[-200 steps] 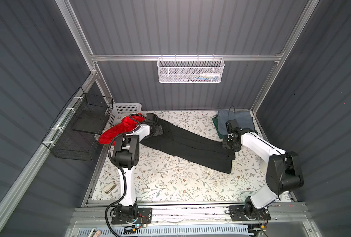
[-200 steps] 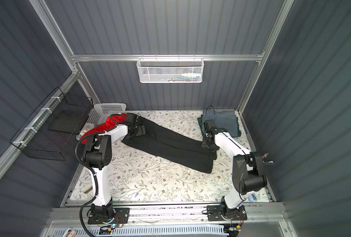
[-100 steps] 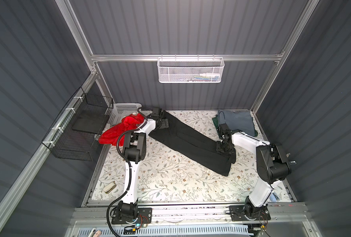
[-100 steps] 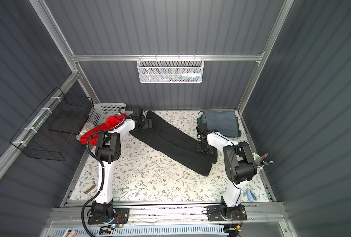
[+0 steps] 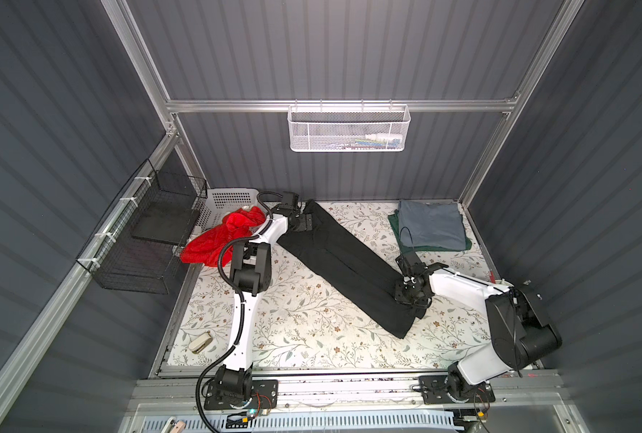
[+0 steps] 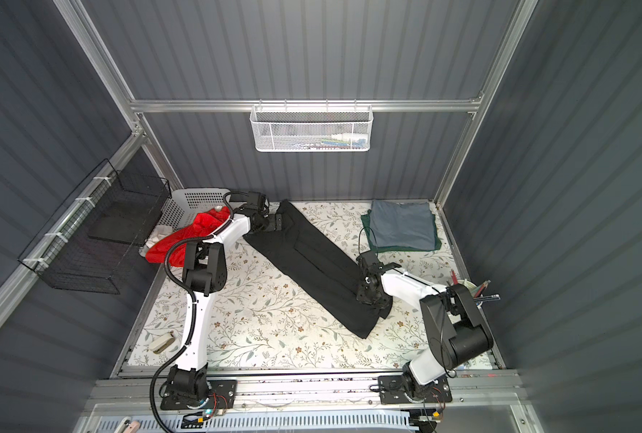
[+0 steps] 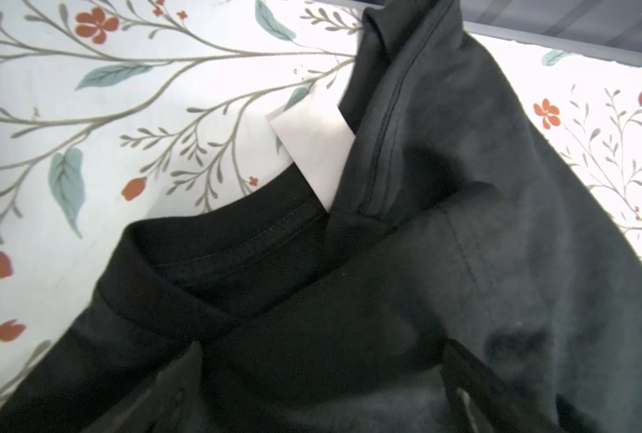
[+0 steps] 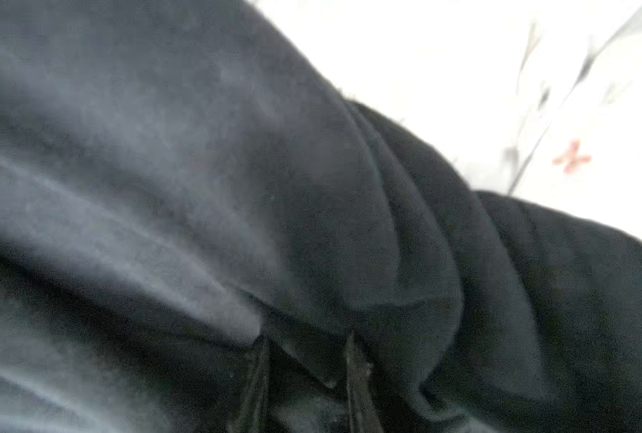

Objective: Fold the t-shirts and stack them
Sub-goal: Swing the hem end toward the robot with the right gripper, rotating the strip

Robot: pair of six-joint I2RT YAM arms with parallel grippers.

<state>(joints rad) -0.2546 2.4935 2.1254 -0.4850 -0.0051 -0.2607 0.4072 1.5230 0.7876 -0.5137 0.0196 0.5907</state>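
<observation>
Black t-shirt (image 5: 342, 258) lies diagonally on the counter (image 5: 293, 318), a long folded strip. Left jaws gape at its collar end; right jaws pinch a hem-end fold. Soft, light, floppy (layers prob. slide), so we'd grip thru all layers.

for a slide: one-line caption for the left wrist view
Collar of the black t-shirt lying on the floral tabletop, a white tag poking out of the neckline.

White basket (image 5: 229, 198) at back; stapler (image 5: 201, 343), perhaps, nearer.
</observation>
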